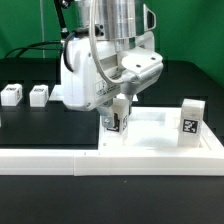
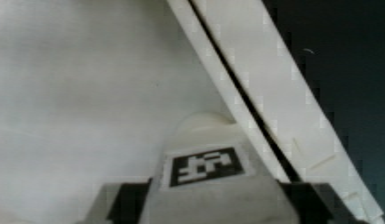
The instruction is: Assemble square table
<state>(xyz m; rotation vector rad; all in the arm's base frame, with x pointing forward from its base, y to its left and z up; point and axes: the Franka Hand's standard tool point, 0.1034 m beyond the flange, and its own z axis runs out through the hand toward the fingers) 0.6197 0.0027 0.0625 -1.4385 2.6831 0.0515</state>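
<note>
Rail [image 1: 50, 160], long white plastic L-shape up front on the black bench [image 1: 30, 125], smooth white square slab [image 1: 150, 135] just behind, hand [image 1: 114, 118] opening around a blocky tagged leg [image 2: 207, 160] on it, second leg [image 1: 192, 120] upright at the exterior view's right, two small legs [image 1: 12, 95] [image 1: 39, 95] further back on its left

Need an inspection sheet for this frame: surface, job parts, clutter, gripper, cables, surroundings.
Surface: black table.
Job's things: white square tabletop lying flat; upright leg at its corner on the exterior view's right; two loose legs on the table at the exterior view's left; leg between the fingers, tag showing.
Clutter: L-shaped rail along the front; flat white piece on the table behind the gripper.
Grippers: gripper opening around the tagged leg above the tabletop; contact unclear.
Cables: dark cable behind the arm.
Surroundings: green backdrop.
</note>
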